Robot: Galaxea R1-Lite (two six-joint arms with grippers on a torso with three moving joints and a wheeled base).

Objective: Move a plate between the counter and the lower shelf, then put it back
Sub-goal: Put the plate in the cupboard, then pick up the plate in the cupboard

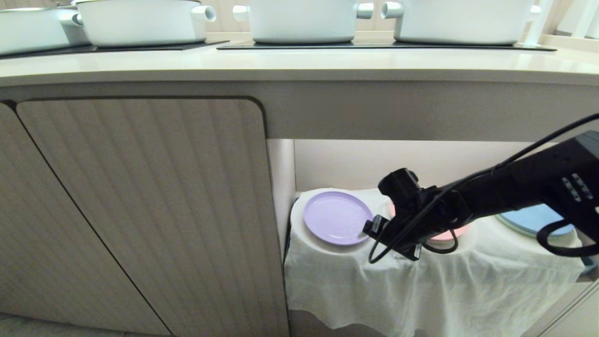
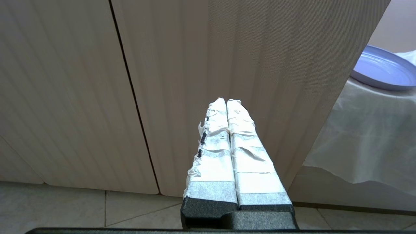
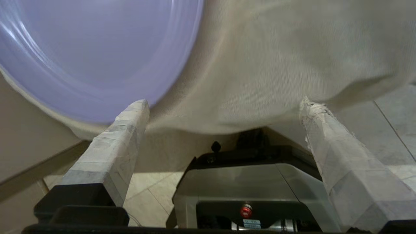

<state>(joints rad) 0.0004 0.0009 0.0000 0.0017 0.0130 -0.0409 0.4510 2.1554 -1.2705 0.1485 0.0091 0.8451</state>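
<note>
The lilac plate (image 1: 334,217) lies flat on the left hump of the cloth-draped lower shelf (image 1: 421,281), under the counter (image 1: 299,65). My right gripper (image 1: 390,241) hangs just off the plate's right rim at the shelf's front edge. In the right wrist view the plate (image 3: 91,55) lies beyond one taped finger, and the right gripper (image 3: 224,104) stands wide open with cloth, floor and my own base showing between its fingers. My left gripper (image 2: 226,101) is parked low and shut on nothing, facing the cabinet doors, with the plate (image 2: 383,70) off to one side.
A pink plate (image 1: 451,234) sits on the middle hump, mostly behind my right arm, and a blue plate (image 1: 533,220) on the right hump. Four white pots (image 1: 140,21) stand on the black cooktop panels. A ribbed cabinet door (image 1: 140,210) fills the left. My base (image 3: 247,182) is below.
</note>
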